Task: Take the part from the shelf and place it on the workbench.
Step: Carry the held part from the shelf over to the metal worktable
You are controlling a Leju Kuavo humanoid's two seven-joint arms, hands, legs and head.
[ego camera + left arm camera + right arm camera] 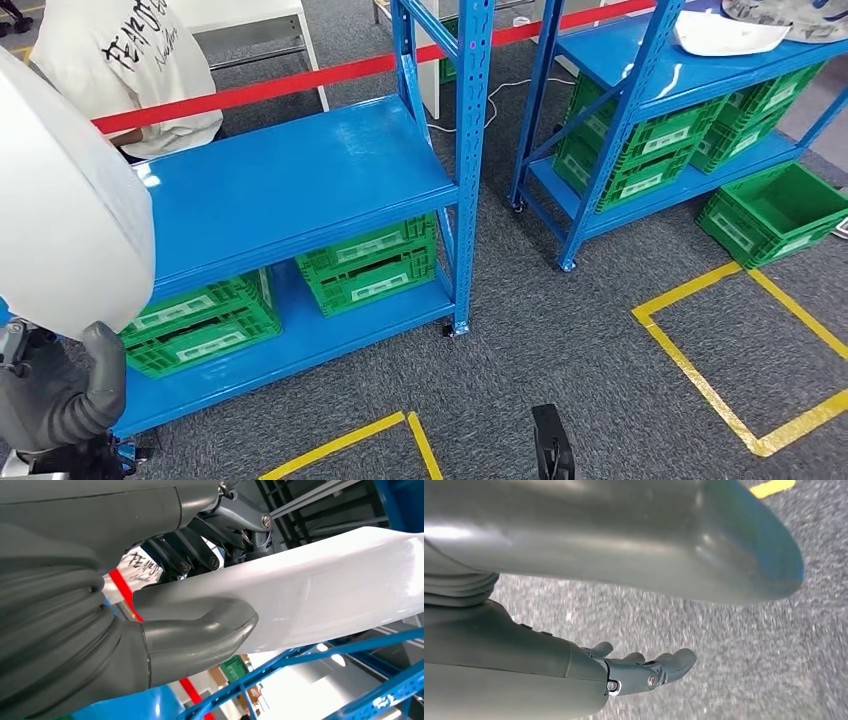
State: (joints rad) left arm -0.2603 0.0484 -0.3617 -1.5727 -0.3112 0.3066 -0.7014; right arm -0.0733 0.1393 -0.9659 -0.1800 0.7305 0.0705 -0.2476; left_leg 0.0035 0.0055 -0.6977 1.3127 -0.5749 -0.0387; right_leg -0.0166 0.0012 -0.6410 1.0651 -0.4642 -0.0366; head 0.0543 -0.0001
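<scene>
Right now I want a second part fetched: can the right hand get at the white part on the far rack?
Probably not. The right hand hangs empty over the carpet, and the white part lies on the far rack, across open floor.

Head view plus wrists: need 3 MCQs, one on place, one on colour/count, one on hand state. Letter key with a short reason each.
1. Where is the white part?
A. in the left hand, raised beside the near shelf
B. flat on the near shelf's top board
C. on the carpet inside the yellow tape

2. How many green crates sit on the near shelf's bottom board?
A. none
B. four
C. five

3. What is the right hand doing?
A. holding a crate
B. pressing on the shelf
C. hanging over the grey carpet, holding nothing

Key: 1 A, the left wrist view shows the thumb and fingers clamped on the white part. 2 B, the head view shows two crates at left and two at right under the top board. 3 C, the right wrist view shows its fingers apart with carpet behind them.
</scene>
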